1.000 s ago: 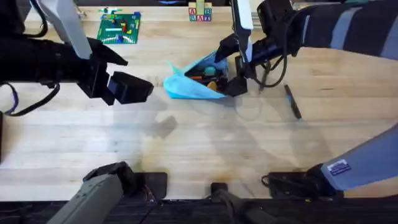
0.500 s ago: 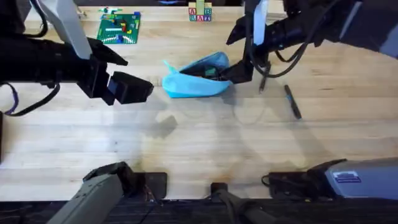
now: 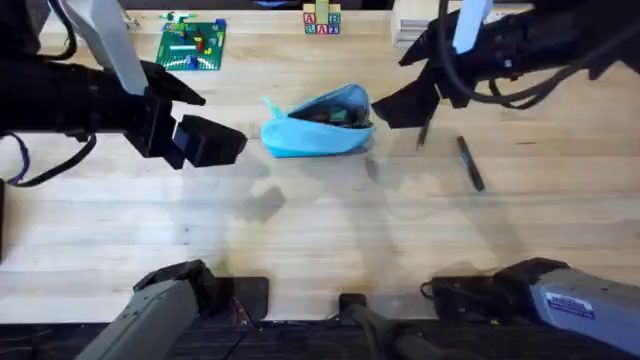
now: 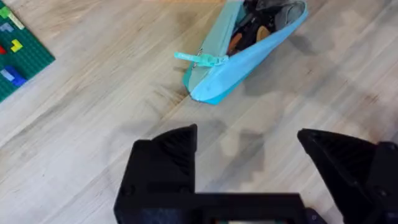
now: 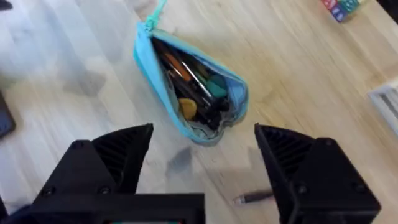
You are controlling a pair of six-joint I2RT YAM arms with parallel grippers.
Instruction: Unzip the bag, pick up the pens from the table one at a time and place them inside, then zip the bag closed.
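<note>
The light blue bag [image 3: 318, 124] lies unzipped at the table's [image 3: 320, 230] middle back, with dark pens and orange and green items inside [image 5: 189, 84]. Its zipper pull [image 4: 200, 59] sticks out at the closed left end. One dark pen [image 3: 470, 163] lies on the table right of the bag. A second pen [image 3: 422, 133] lies just under my right gripper, and it is also in the right wrist view [image 5: 254, 198]. My right gripper [image 3: 405, 105] hovers open just right of the bag's mouth, holding nothing. My left gripper [image 3: 215, 140] hangs open and empty left of the bag.
A green building-brick plate [image 3: 192, 45] sits at the back left. Small letter blocks [image 3: 321, 20] stand at the back centre, with a white object [image 3: 410, 30] beside them. Bare wood stretches across the front of the table.
My right gripper has pulled back from the bag's mouth toward the right and rear. The bag has settled into a rounder shape on the table. The left arm has not moved.
</note>
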